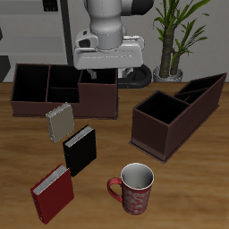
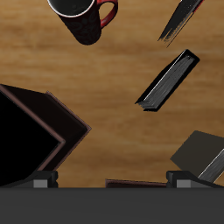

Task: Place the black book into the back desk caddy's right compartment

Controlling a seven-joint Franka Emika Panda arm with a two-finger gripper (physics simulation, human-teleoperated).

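On the table in the exterior view, the black book (image 1: 80, 149) stands upright near centre, at about five o'clock from the back desk caddy (image 1: 64, 91), whose right compartment (image 1: 98, 95) sits under the gripper (image 1: 105, 73), which hangs high, probably unengaged. In the wrist view the black book (image 2: 168, 80) stands untouched; the jaws carry nothing, their spread wide.

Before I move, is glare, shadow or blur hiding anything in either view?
Exterior view: even, soft light, no glare; the black book reads clearly against the wood, though the back desk caddy interior is dark and the gripper's fingers are hidden under the arm. Wrist view: sharp, the black book clear, one caddy's inside pure black, gripper fingertips barely showing.
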